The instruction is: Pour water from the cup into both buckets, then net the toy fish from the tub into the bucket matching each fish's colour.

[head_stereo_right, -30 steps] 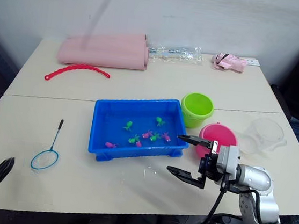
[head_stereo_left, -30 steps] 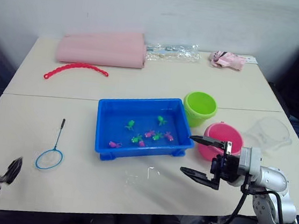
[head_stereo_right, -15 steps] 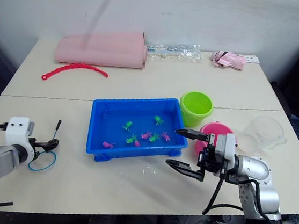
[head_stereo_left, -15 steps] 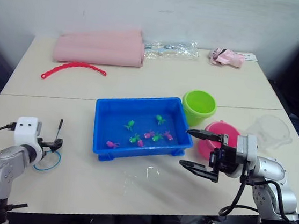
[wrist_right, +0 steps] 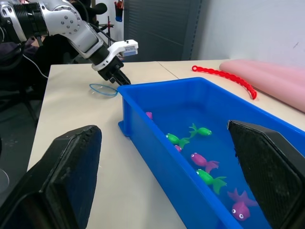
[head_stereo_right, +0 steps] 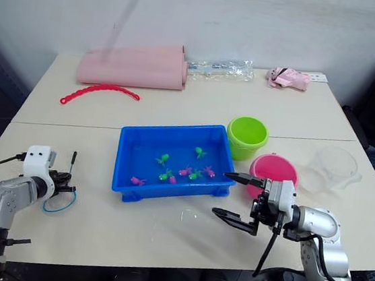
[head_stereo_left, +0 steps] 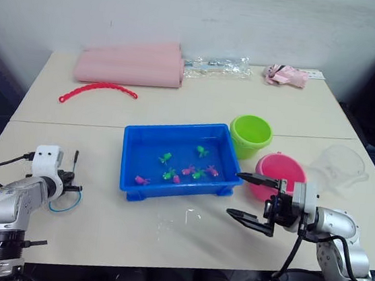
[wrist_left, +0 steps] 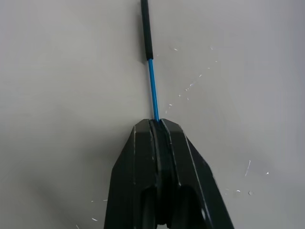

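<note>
We've got our left pincer (wrist_left: 158, 125) clamped on the net (head_stereo_left: 67, 193), right on its thin handle where it lies flat on the surface (head_stereo_left: 162, 239), well left of the tub (head_stereo_left: 178, 163). Our right pincer (head_stereo_left: 252, 199) hovers with fingers wide apart just beside the tub's right end, near the pink bucket (head_stereo_left: 280, 173). Toy fish (head_stereo_left: 185, 171) float in the tub.
</note>
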You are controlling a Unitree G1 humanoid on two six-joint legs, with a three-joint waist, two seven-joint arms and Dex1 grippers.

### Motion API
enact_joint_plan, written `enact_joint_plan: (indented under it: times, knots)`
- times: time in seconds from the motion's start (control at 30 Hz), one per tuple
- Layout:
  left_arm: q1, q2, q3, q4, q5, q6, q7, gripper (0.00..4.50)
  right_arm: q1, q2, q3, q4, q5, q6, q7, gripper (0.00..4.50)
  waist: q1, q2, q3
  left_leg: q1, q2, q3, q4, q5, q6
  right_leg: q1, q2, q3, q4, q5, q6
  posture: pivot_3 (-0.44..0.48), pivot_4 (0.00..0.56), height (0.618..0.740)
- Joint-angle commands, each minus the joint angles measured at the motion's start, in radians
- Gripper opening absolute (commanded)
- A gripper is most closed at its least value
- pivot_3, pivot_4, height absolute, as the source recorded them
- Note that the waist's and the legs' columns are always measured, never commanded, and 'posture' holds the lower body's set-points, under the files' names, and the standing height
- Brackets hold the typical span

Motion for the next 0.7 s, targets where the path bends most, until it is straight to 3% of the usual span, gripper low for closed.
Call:
enact_joint_plan:
  times: [0.03,0.2,0.27,0.4,0.5,0.57,0.7]
  knots:
    - [0.055,0.045,0.035,-0.010,-0.008,-0.088,-0.106,0.04,0.019,-0.003,-0.041,-0.020,0.009,-0.031,-0.012,4.50,-0.003,0.000,0.000,0.000,0.000,0.000,0.000,0.000,-0.001,0.000,0.000,0.000,0.000,0.000,0.000,0.000,0.150,0.740]
    - [0.088,0.263,0.129,-0.118,-0.098,-0.407,-0.553,0.04,0.031,-0.121,-0.023,-0.227,0.055,0.231,-0.102,4.50,-0.011,-0.007,0.004,-0.007,0.003,-0.001,0.000,-0.001,-0.003,-0.007,0.001,0.000,0.000,-0.002,-0.003,0.000,0.150,0.740]
    - [0.082,0.300,0.128,-0.124,-0.114,-0.500,-0.656,0.04,0.016,-0.150,-0.011,-0.276,0.084,0.297,-0.109,4.50,-0.015,-0.007,0.004,-0.012,0.003,-0.003,0.001,0.000,-0.004,-0.011,-0.001,0.001,0.000,-0.002,-0.004,0.000,0.150,0.740]
    - [-0.023,0.405,-0.019,-0.218,-0.120,-0.674,-0.924,0.04,-0.209,-0.199,0.057,-0.345,0.162,0.622,-0.246,4.50,-0.023,0.000,0.004,-0.012,0.000,-0.006,0.000,-0.003,-0.008,-0.008,-0.004,0.002,-0.003,-0.002,-0.005,0.000,0.150,0.740]
    - [-0.115,0.420,-0.154,-0.293,-0.126,-0.661,-1.001,0.04,-0.349,-0.194,0.126,-0.336,0.162,0.757,-0.280,4.50,-0.024,0.001,0.005,-0.013,0.000,-0.005,-0.001,0.000,-0.003,-0.009,-0.004,0.002,-0.003,-0.002,-0.005,0.000,0.150,0.740]
    - [-0.207,0.413,-0.302,-0.339,-0.037,-0.660,-1.014,0.04,-0.456,-0.163,0.184,-0.309,0.131,0.818,-0.313,4.50,-0.024,0.001,0.005,-0.014,0.001,-0.006,-0.001,0.000,-0.002,-0.009,-0.003,0.001,-0.003,-0.003,-0.005,0.000,0.150,0.740]
    - [-0.333,0.329,-0.477,-0.359,0.047,-0.625,-0.979,0.04,-0.517,-0.138,0.220,-0.296,0.108,0.869,-0.340,4.50,-0.021,0.001,0.005,-0.020,0.002,0.000,0.002,-0.001,0.000,-0.016,0.010,-0.001,-0.003,-0.002,-0.003,0.000,0.150,0.740]
